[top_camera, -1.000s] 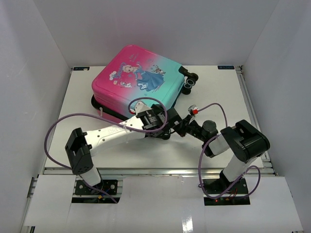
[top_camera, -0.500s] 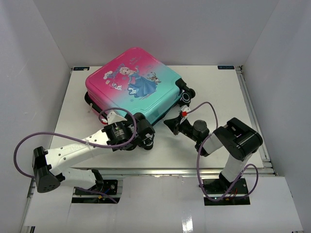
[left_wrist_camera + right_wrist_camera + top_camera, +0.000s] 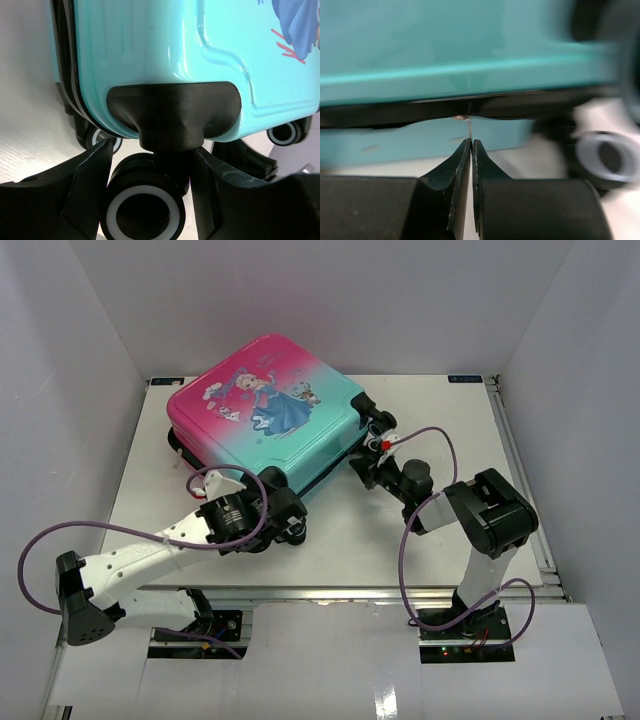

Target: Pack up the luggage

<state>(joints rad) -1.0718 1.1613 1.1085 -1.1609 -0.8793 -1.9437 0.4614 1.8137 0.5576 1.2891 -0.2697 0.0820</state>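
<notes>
Left gripper [image 3: 151, 150] stood spread wide astride a black wheel [image 3: 142, 210] at the luggage's [image 3: 270, 410] 6 o'clock corner, right gripper [image 3: 471, 142] was pressed together at 4 o'clock, apparently pinching a thin zipper tab [image 3: 469, 127].

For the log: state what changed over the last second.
The luggage shifted left and turned. The left arm drew back leftward; its open jaws now straddle a corner wheel. The right arm pushed forward to the luggage's zip seam. The right jaws stayed shut.

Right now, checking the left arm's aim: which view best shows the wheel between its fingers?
Left wrist: the wheel sits large and sharp inside the open left gripper. Top external mostly hides it under that gripper. Right wrist shows only a different wheel, blurred.
</notes>
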